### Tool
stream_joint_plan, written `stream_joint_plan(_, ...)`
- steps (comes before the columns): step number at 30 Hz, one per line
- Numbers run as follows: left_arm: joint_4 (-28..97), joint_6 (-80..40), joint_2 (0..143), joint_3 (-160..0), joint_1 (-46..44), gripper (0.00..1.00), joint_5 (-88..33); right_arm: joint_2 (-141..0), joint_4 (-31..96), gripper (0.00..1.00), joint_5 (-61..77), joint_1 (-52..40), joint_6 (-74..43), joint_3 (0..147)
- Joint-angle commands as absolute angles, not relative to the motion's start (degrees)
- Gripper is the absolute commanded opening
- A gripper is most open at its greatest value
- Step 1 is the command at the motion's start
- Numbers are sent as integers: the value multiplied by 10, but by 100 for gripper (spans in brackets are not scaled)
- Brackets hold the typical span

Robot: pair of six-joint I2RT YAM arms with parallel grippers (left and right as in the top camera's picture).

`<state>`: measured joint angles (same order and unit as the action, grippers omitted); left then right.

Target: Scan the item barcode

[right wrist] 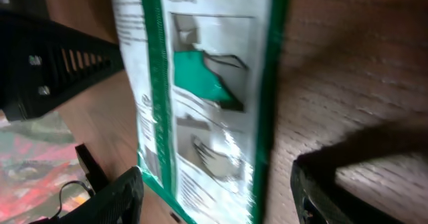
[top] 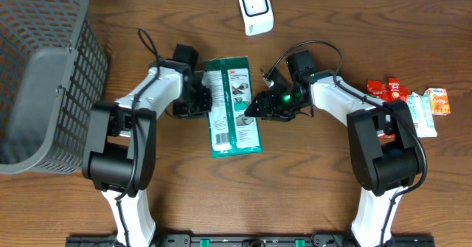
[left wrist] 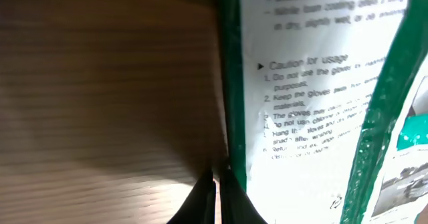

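**Pack between both pincers, mid-counter**

The pack lies flat in the middle of the overhead frame, its long side running up and down the picture, on the counter. The scanner sits well apart from it, at top centre.

I judge the pack light and floppy: thin glossy film, printed, likely slick under the pads and prone to sag or curl if lifted by one corner. The green border seam along each long edge looks the stiffest place to take it, one side each, so the printed face stays flat for the scan.

The left pincer is pressed together right at the pack's left edge; I cannot tell whether film is caught between its tips. The right pincer is spread, one finger on each side of the pack's right edge, not gripping.

Both arms reach inward from the bottom of the overhead frame, with wrists low over the counter and pointing at each other across the pack.
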<state>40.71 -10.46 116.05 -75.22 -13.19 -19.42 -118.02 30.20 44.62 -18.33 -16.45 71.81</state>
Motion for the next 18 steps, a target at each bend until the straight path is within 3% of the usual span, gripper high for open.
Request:
stream_joint_plan(1, 407, -101, 1192, -737, -147, 7, -188, -1185, 286, 66, 440, -194, -172, 702)
stream_joint_plan(9, 402, -101, 1192, -737, -156, 7, -188, -1185, 218, 60, 441, -211, -178, 675)
stream_joint_plan(14, 397, -101, 1192, -737, -156, 7, -189, -1185, 200, 48, 456, -219, -170, 673)
stream_joint_plan(18, 396, -101, 1192, -737, -156, 7, -188, -1185, 199, 47, 459, -223, -169, 673)
